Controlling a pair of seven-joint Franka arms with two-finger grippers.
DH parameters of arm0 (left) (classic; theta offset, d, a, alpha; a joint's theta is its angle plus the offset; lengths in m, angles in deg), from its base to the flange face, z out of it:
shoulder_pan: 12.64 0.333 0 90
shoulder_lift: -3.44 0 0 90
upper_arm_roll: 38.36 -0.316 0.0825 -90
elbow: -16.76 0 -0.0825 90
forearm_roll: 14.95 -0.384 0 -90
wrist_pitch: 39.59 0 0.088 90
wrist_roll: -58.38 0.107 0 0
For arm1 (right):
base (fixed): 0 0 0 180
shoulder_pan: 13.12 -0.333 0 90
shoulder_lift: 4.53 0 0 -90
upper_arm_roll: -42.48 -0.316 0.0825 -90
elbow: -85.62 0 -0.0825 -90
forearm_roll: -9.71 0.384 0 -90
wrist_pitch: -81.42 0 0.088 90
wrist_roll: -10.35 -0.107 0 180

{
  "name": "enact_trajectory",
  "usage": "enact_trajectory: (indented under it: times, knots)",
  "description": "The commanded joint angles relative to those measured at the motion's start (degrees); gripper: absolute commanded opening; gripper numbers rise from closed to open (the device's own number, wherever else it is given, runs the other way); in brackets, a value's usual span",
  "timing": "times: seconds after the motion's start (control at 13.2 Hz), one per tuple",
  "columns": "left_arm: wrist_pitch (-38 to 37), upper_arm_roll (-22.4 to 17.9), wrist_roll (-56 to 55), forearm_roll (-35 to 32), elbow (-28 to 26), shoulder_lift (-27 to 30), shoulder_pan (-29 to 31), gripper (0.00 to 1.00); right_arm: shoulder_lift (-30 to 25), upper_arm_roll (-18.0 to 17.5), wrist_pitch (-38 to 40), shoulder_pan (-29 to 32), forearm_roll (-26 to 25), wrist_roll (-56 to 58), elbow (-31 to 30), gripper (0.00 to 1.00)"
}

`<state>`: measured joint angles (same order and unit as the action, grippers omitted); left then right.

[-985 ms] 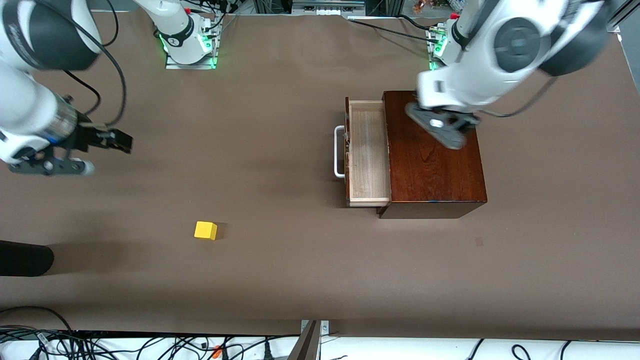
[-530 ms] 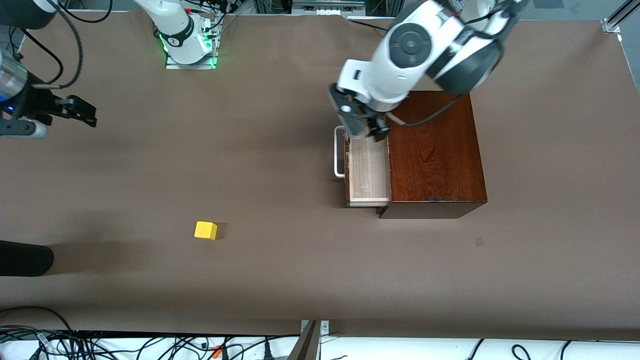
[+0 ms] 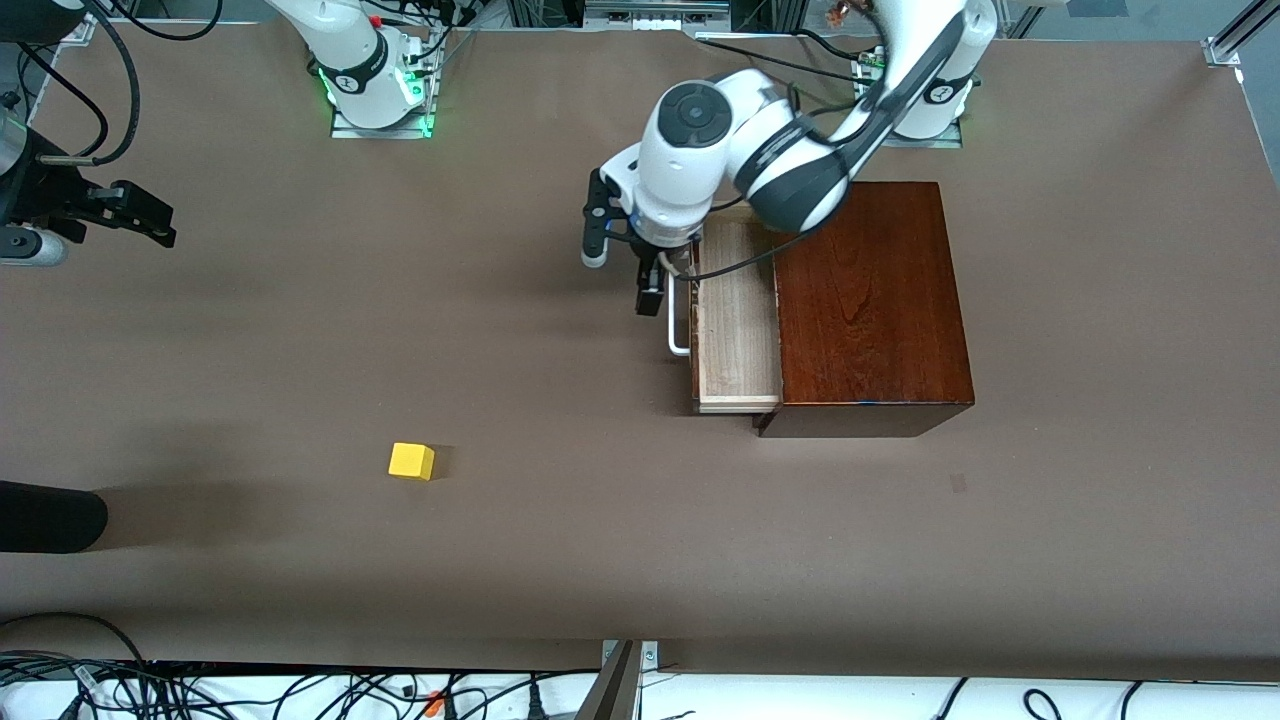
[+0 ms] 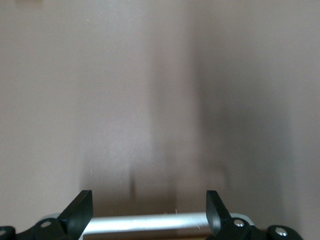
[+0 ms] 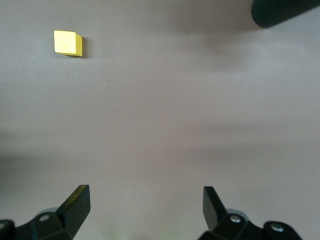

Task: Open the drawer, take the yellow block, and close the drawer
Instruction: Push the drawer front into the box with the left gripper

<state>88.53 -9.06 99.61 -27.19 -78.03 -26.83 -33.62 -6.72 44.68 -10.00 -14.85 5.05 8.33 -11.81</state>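
The drawer (image 3: 738,330) stands pulled out of the dark reddish-brown box (image 3: 870,300), and its pale inside shows nothing in it. Its white bar handle (image 3: 678,325) faces the right arm's end of the table. My left gripper (image 3: 625,265) is open and empty, over the table just beside the handle. In the left wrist view the handle (image 4: 150,223) lies between the open fingertips of my left gripper (image 4: 149,205). The yellow block (image 3: 411,461) sits on the bare table, nearer the front camera. It shows in the right wrist view (image 5: 68,42). My right gripper (image 3: 140,218) (image 5: 145,200) is open and empty.
A dark rounded object (image 3: 50,515) lies at the table's edge at the right arm's end and shows in the right wrist view (image 5: 285,11). Cables (image 3: 300,690) run along the edge nearest the front camera. The arm bases (image 3: 375,85) stand along the farthest edge.
My left arm swung from over the box top, across the open drawer, to the handle. My right gripper drew back toward its end of the table. Block and drawer stayed put.
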Motion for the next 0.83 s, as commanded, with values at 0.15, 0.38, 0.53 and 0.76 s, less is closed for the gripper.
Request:
enact_trajectory:
  times: [0.15,0.38,0.53,0.76]
  knots:
    - [4.07,-0.21,1.92,-6.12,-0.21,-4.44,-0.02,1.00,-0.80,0.61,1.60,-0.82,1.58,-2.46,0.22,1.00]
    - [2.84,-0.12,2.53,-7.80,-3.55,-3.83,1.12,1.00,-0.27,1.13,1.59,-0.73,1.58,-1.41,1.27,1.00]
    - [-1.80,-0.12,4.02,-7.80,-3.21,-3.65,1.21,1.00,0.25,1.13,1.43,-0.73,1.85,-1.41,1.37,1.00]
    - [-6.90,-0.21,6.66,-7.80,-2.50,-2.86,2.35,1.00,0.69,0.87,1.60,-0.82,1.85,-2.37,1.80,1.00]
